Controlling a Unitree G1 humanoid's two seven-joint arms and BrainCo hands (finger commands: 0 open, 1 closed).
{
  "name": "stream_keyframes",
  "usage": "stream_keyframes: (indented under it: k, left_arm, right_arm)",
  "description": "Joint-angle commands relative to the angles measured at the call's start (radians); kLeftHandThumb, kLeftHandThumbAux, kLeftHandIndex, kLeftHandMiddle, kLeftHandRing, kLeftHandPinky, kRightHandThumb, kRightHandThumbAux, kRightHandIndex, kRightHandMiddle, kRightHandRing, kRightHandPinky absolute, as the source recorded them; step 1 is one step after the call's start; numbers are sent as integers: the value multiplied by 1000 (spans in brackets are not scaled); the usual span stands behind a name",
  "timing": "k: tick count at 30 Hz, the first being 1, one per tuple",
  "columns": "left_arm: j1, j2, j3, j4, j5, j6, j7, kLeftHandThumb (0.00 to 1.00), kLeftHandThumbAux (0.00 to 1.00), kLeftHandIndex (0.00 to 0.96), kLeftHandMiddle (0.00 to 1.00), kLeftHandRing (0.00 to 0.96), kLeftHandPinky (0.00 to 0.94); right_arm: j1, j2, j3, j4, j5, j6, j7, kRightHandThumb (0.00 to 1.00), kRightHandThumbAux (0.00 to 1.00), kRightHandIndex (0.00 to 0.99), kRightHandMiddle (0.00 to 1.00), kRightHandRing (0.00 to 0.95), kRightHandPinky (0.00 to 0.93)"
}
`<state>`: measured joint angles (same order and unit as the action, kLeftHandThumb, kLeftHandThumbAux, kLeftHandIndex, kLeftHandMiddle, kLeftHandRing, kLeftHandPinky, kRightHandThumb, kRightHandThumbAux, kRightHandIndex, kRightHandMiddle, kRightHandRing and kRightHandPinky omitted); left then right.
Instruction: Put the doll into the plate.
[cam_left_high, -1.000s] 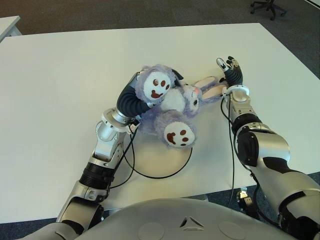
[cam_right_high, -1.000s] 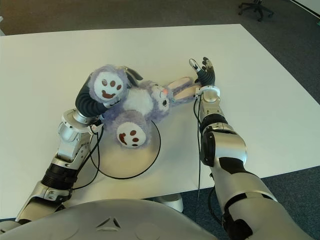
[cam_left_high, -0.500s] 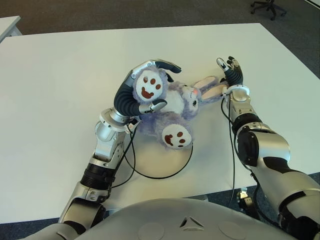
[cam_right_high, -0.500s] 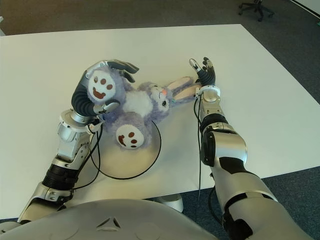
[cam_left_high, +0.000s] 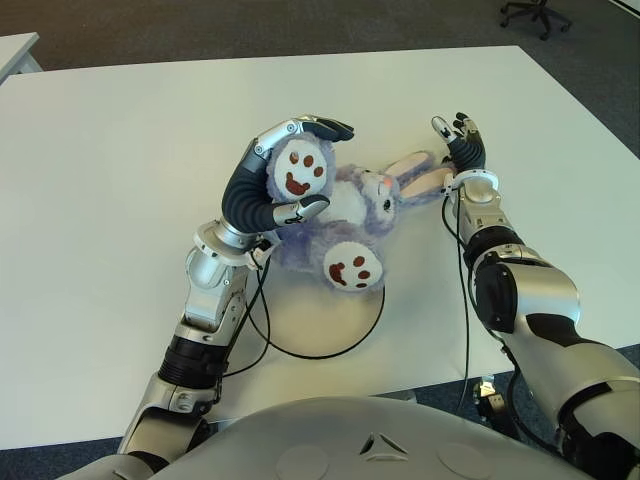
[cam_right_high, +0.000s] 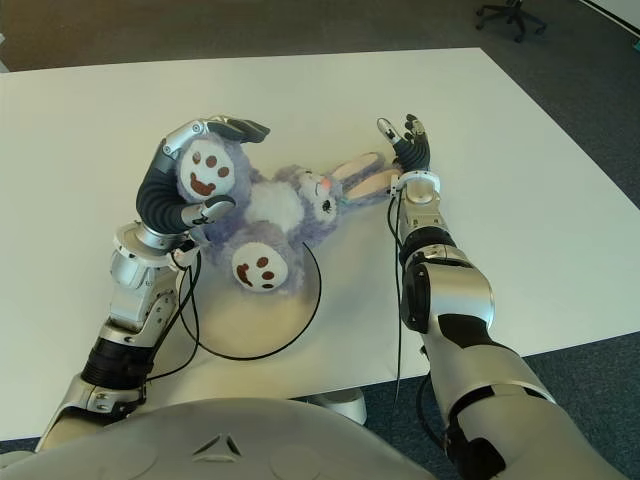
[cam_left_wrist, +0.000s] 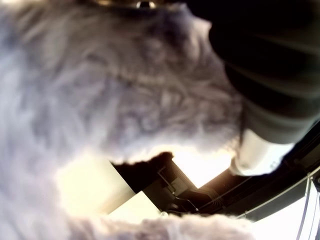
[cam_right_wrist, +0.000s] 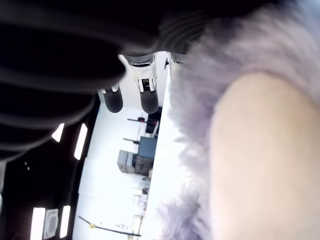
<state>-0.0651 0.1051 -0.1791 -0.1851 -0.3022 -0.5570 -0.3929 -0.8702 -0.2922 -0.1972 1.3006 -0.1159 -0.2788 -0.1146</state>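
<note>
1. Your doll (cam_left_high: 350, 205), a purple plush rabbit, lies on its back on the white bench (cam_left_high: 120, 150), one foot over the far rim of the plate (cam_left_high: 320, 325) and its ears pointing right.
2. Your left hand (cam_left_high: 285, 180) has its fingers (cam_left_high: 318, 125) arched loosely around the raised foot, thumb underneath.
3. Your right hand (cam_left_high: 458, 140) shows just beside the ears, fingers spread and holding nothing.
</note>
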Motion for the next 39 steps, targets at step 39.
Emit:
stream_keyframes:
  k: [39]
  left_arm:
    - [106,12,153,-161,148,198,151,0,647,85,114,48,20]
  right_arm:
    - [70,18,4,53,0,95,-2,0,521,0,0,0,0]
